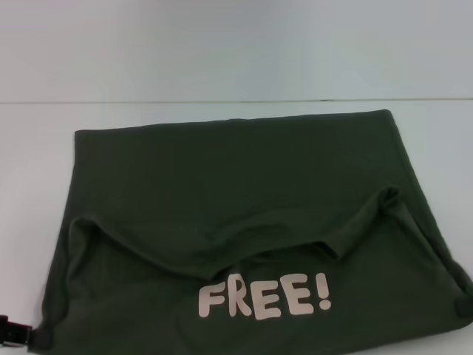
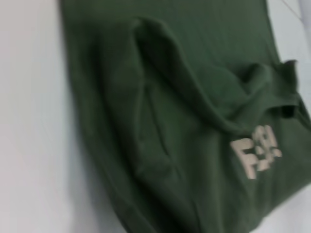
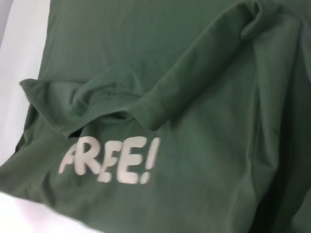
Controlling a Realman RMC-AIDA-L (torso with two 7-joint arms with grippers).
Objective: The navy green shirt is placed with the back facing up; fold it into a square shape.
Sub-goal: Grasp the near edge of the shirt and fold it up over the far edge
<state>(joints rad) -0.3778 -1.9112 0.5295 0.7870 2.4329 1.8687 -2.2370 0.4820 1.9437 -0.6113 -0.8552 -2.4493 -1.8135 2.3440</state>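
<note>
white table (image 1: 29, 185) under navy green shirt (image 1: 222, 177), spread across the middle, near edge lifted and folded over, cream "free!" lettering (image 1: 264, 298) showing. left gripper (image 1: 13, 331) at near left corner, right gripper (image 1: 464, 305) at near right corner; jaws mostly hidden, cannot tell.

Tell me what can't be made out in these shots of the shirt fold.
- Left gripper: head view, cut off by the frame edge.
- Right gripper: head view, mostly off-frame at the shirt corner.
- Lettering: left wrist view, blurred.
- Shirt's near hem: head view, below the frame.
</note>
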